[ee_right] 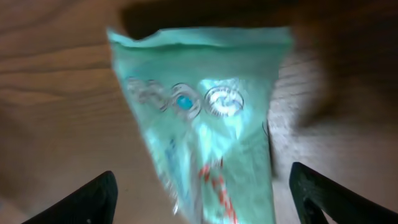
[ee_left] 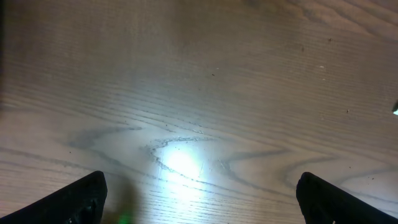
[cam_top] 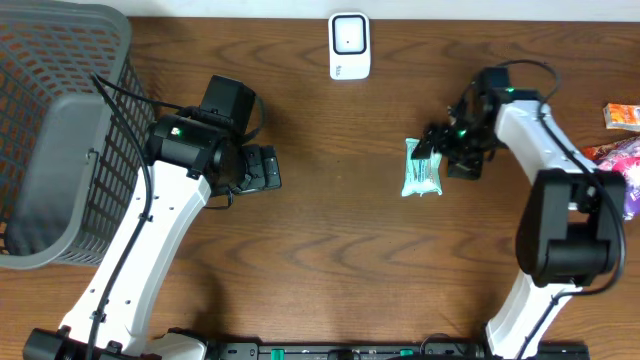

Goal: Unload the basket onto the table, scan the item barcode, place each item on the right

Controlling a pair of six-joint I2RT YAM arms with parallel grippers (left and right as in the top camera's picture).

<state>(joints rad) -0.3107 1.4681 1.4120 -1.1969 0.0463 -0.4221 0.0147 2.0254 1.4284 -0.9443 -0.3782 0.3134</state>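
Well, start close in, at your right gripper (ee_right: 202,202). Its two fingers (ee_right: 93,202) stand wide apart and hold nothing. The green packet (ee_right: 205,118) lies on the table (ee_right: 50,124) right between them, but neither finger touches it (the picture is blurry, so I can't read the print or find a barcode).

From above, the packet sits just beside the gripper, on the side toward the middle of the table. Its long side runs from you toward the far edge. In the wrist view one finger stands on each side of it, so they would close across its short side. I think the grab comes next, and the right arm is much nearer for that.

Farther off, the white scanner (cam_top: 349,45) stands by the far edge, well apart from the packet. Your left gripper (cam_top: 262,168) is wide open too, with nothing in it, over bare table. The grey basket (cam_top: 60,120) sits far off on the left.
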